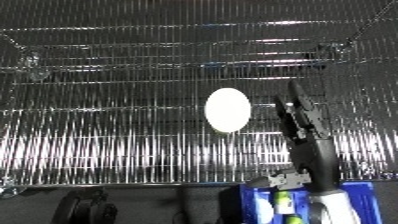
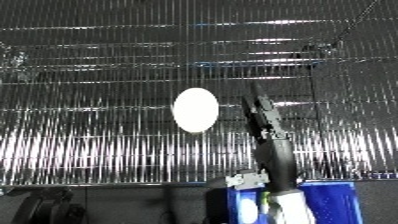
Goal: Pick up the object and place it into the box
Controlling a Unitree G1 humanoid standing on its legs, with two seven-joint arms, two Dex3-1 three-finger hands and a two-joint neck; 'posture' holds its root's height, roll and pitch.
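Hand (image 1: 298, 117) with straight fingers beside white oval object (image 1: 227, 109), wire shelf (image 1: 107, 145), no legible writing

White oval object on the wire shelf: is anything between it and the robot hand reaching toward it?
Nothing visible. The right robot hand, fingers straight, sits just right of the white oval object, with only bare wire shelf in the gap. The blue bin shows at the lower edge, below the shelf front.

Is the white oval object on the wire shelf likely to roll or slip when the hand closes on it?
The white oval object looks smooth and rounded, so it may roll on the wire shelf and slip between fingers. The right hand is beside it with straight fingers. Weight and fragility cannot be judged.
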